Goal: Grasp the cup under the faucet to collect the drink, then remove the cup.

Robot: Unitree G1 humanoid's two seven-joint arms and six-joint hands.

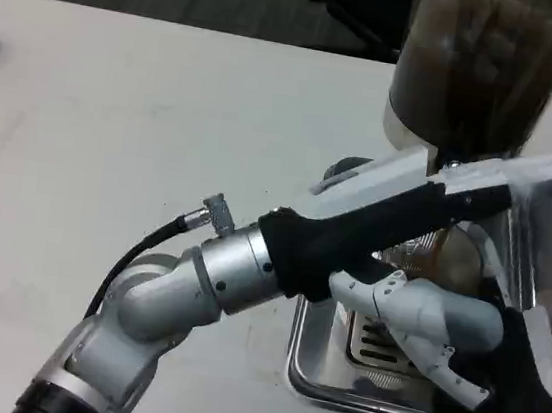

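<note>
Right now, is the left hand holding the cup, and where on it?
Cannot tell. The left hand reaches under the dispenser over the metal drip tray, its fingers straight, but the hand hides the cup and any contact.

The left forearm (196, 282) is stretched from lower left toward right centre, its hand (427, 210) extended flat, fingers straight.

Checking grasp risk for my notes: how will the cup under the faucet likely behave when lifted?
The cup, mostly hidden behind the left hand, looks clear, so it is probably stiff and smooth, maybe slippery. A brownish tint suggests liquid inside: likely heavier, and apt to spill if tilted.
</note>
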